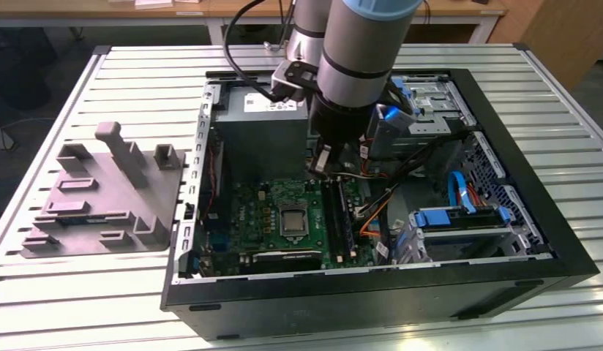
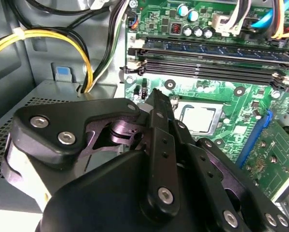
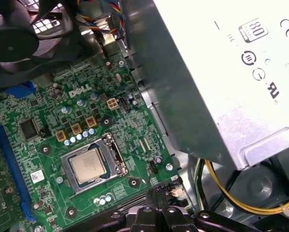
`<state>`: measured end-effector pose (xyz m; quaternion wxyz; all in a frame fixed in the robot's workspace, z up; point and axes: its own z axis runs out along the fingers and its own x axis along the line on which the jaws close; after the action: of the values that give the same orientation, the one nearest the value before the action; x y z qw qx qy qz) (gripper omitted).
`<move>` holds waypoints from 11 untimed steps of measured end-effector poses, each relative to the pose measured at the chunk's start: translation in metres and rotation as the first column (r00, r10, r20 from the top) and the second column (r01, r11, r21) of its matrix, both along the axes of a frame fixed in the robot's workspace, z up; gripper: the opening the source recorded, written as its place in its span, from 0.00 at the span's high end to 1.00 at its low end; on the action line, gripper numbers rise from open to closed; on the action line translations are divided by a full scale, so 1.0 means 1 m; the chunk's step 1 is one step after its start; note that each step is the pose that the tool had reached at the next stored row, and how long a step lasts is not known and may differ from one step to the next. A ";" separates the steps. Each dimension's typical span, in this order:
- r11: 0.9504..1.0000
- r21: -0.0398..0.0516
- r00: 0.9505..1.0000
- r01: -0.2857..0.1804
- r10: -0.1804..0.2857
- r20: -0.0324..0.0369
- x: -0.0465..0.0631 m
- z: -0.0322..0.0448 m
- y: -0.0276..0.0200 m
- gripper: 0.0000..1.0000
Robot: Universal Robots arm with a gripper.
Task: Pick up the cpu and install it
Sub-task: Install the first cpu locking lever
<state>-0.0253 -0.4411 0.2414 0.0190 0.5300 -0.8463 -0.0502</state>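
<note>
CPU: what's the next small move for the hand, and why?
Probably a short straight lift away from the board. The cpu already lies inside the socket frame, the hand sits beside it, and the power supply crowds one side.

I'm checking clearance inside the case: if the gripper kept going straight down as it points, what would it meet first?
Probably the green motherboard beside the cpu in its socket; depth is unclear.

- The worktop (image 1: 135, 292) is a pale slatted metal surface, its ribs running from the exterior view's left to its right.
- A grey moulded tray (image 1: 106, 197) lies on it toward the exterior view's left.
- An open black computer case (image 1: 380, 292) lies on its side just beside the tray, toward the exterior view's right.
</note>
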 end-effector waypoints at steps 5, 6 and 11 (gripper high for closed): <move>1.000 0.000 1.000 0.000 0.000 0.000 -0.002 -0.0013 0.0045 0.89; 1.000 0.000 1.000 0.000 0.000 0.000 -0.002 -0.0015 0.0054 0.89; 1.000 0.000 1.000 0.000 0.000 0.000 -0.005 -0.0035 0.0086 0.89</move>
<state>-0.0299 -0.4325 0.2379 0.0189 0.5301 -0.8463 -0.0502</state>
